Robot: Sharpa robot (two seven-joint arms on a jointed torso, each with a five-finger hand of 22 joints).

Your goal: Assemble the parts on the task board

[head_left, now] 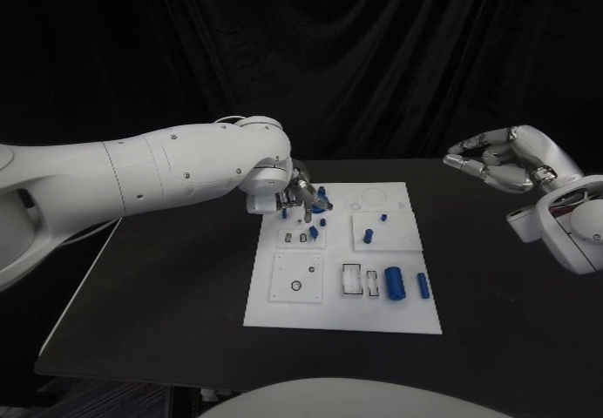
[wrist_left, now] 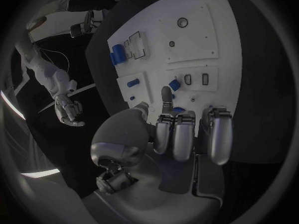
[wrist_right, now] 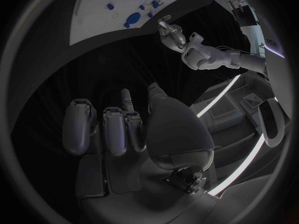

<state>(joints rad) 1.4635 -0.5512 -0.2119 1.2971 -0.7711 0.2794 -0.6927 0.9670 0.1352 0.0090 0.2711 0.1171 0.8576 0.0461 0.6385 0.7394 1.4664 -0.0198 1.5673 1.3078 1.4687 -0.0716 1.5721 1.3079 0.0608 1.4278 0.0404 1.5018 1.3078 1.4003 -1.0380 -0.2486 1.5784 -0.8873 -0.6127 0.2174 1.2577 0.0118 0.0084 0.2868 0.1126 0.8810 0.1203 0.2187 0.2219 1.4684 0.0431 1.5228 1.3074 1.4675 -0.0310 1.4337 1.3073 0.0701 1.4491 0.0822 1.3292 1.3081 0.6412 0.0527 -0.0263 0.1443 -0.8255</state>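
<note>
White task board lies mid-table with about seven blue parts visible on it, two of them larger cylinders. The left hand hovers over its far left corner, holding nothing. The right hand, curled on nothing, is well apart from the board.

Both arms are showing smooth white rounded shells with small dark screw holes; the left hand and right hand are shining silver metal.
</note>
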